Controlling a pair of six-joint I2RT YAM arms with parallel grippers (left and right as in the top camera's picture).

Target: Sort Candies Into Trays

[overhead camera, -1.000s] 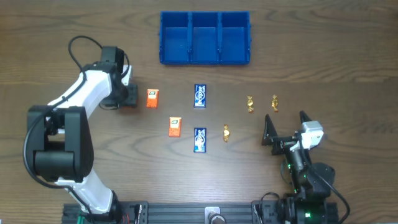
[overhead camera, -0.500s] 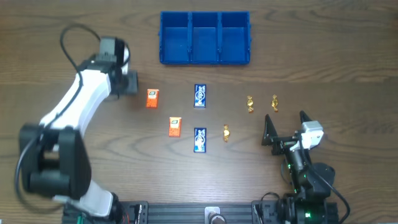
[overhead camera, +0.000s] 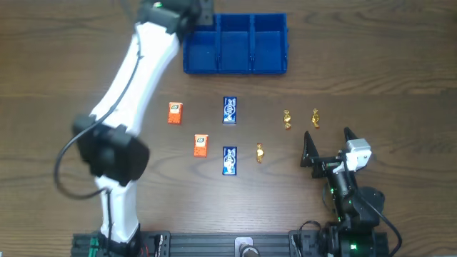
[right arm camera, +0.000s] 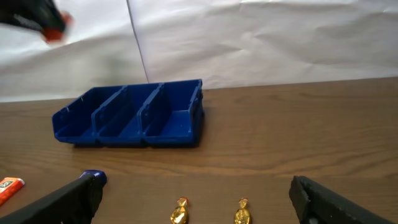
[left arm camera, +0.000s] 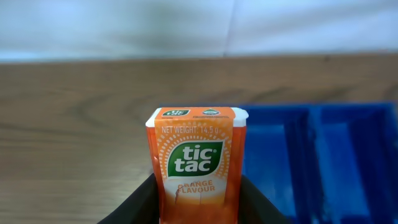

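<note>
Candies mostly unsorted: blue three-compartment tray [overhead camera: 235,43] at the far side of the surface, all compartments look bare from above

Left fingers [left arm camera: 258,202] clamped on one orange mint box [left arm camera: 198,165], held upright and lifted; tray's end sits just beside it, so I judge it not yet over a compartment. First drop pending

On the surface [overhead camera: 385,86], near the middle:
- two more orange mint boxes [overhead camera: 175,113] [overhead camera: 201,145]
- two blue packets [overhead camera: 229,111] [overhead camera: 229,160]
- three gold-wrapped sweets [overhead camera: 287,119] [overhead camera: 315,118] [overhead camera: 260,152]

Right fingers [overhead camera: 308,146] spread wide, holding nothing, near the gold sweets

Labels: held box has a green oval logo with white lettering, small print above and below; blue packets show white print, too small to make out

Left to do, by my reckoning: all eight pieces, one kind per compartment
</note>
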